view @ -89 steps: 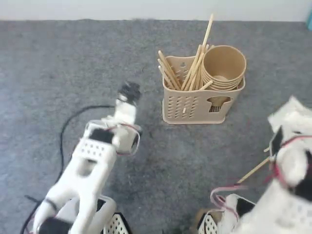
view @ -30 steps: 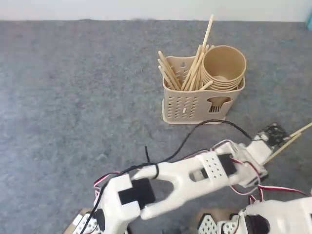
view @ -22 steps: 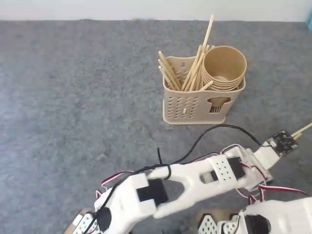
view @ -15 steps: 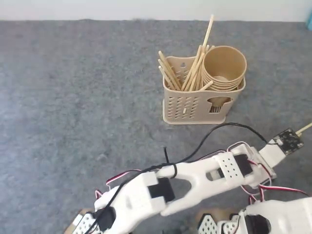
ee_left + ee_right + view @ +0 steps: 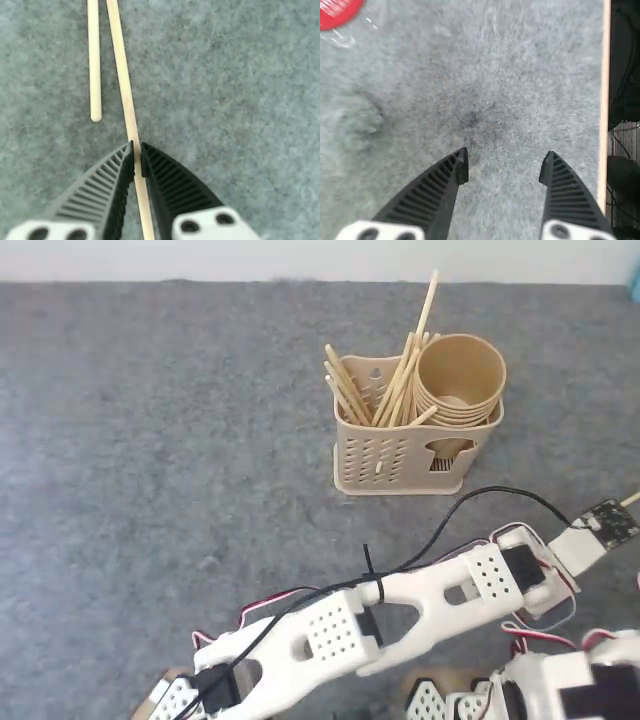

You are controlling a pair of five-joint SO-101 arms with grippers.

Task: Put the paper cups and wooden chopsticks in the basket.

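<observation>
**Left gripper clamps a loose chopstick**

A pale wooden chopstick lies flat on the grey carpet, out to the front right of the beige slotted plastic basket and well apart from it. The left gripper has its ribbed jaws pinched together on this stick, partway along its length. A second loose chopstick lies just beside the first, nearly parallel and untouched. The basket already holds a stack of tan paper cups in its right half. A bundle of chopsticks leans in its left half.

Over the last three seconds the left arm has swung from the basket's left side across its front. In the final second it has stretched further out to the right.

I judge that the grasp is made. Opening the jaws and re-closing them on the stick comes next, then a carry back to the basket's left half. One more stick would remain after that.

The right gripper, on the arm in front and to the right of the basket, has its jaws spread wide over carpet and holds nothing.
</observation>
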